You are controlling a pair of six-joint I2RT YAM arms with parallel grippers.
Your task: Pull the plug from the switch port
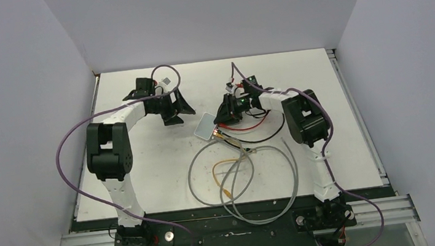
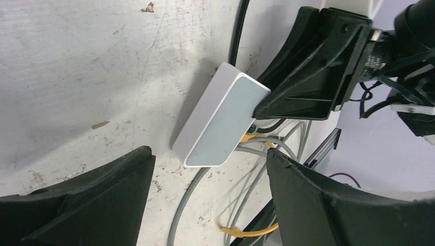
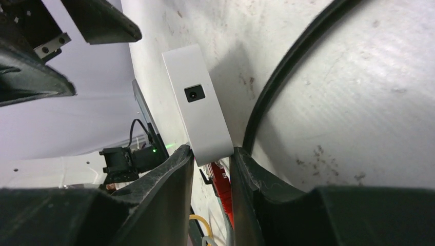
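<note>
The light-grey switch lies mid-table. My right gripper is shut on its near end, one finger on each flat face. A small round socket shows on the switch's side. Just past the fingers a red plug sits in the port edge. In the left wrist view one right finger covers a corner of the switch, and a yellow plug and grey cables leave its port edge. My left gripper is open, left of the switch and not touching it.
Grey cable loops and a yellow cable spread on the table toward the near edge. Red and black cables run right under the right arm. A metal rail borders the near edge.
</note>
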